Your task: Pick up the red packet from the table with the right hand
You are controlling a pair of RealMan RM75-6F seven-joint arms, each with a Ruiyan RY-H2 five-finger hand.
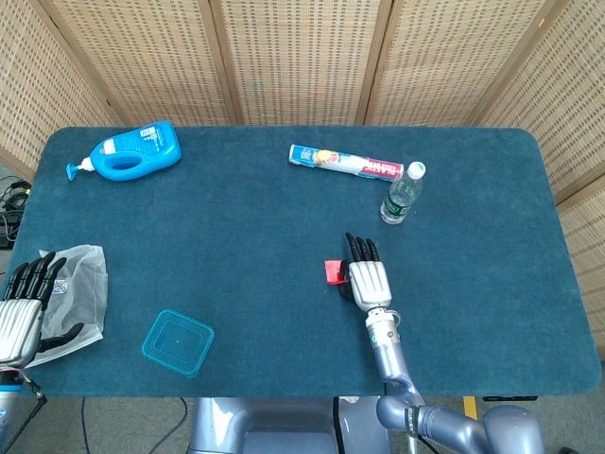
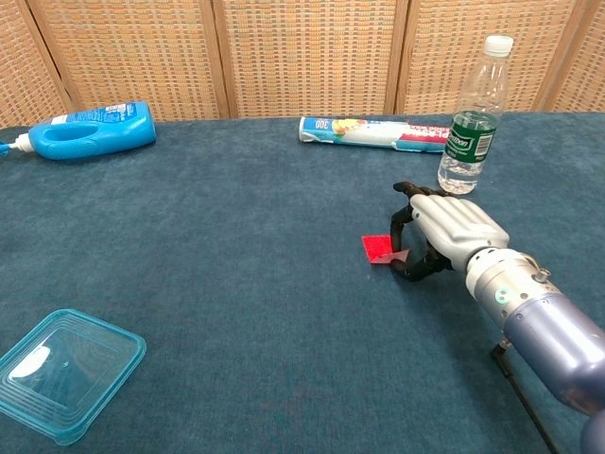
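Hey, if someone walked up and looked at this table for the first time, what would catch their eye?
Probably the right hand near the table's middle, fingers curled down around the small red packet on the blue cloth. Behind it stand a clear water bottle and a long printed roll lying flat. At the far left corner lies a bright blue detergent bottle on its side.

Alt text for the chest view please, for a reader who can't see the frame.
The robot's right hand rests on a blue-covered table with its dark fingers curled over the edge of a small red packet lying flat. Behind stand a water bottle and a lying printed roll; a blue detergent bottle lies far left, a clear blue lid nearest.
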